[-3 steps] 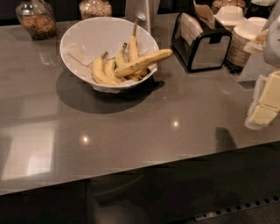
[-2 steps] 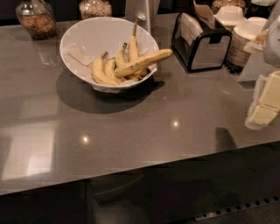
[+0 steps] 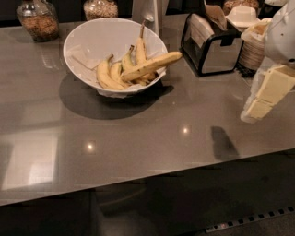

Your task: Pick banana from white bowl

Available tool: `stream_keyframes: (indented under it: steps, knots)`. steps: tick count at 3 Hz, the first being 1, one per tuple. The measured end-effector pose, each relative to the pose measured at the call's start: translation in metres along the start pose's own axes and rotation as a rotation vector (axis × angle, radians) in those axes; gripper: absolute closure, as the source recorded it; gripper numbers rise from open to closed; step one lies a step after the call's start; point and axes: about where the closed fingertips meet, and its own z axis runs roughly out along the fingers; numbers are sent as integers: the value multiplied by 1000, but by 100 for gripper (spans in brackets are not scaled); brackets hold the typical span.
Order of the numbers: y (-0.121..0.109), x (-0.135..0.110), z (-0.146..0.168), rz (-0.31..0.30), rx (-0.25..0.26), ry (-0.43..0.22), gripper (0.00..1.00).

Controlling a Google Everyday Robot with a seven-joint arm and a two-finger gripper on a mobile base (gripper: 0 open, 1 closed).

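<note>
A large white bowl (image 3: 87,39) with a paper lining stands on the grey counter at the upper left. The long, nearly straight banana (image 3: 152,66) lies across the other bananas, its end sticking out over the bowl's right rim. Several shorter curved bananas (image 3: 112,73) lie under it. My gripper (image 3: 259,107) hangs at the right edge, above the counter, well to the right of the bowl and apart from it.
A black napkin holder (image 3: 209,44) stands right of the bowl. Stacked small white dishes (image 3: 249,41) sit behind it. Two glass jars (image 3: 39,18) stand at the back left. A white upright object (image 3: 147,11) stands behind the bowl. The counter's front edge runs across the lower frame.
</note>
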Motion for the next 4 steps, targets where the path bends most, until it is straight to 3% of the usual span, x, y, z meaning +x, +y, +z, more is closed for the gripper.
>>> stream_keyframes:
  steps: [1,2,4]
  knots:
    - [-26,-24,11,-47,33,-102,0]
    - [-54,-48,22,-77,30,-197,0]
    - [-99,-98,48,-124,-73,-352,0]
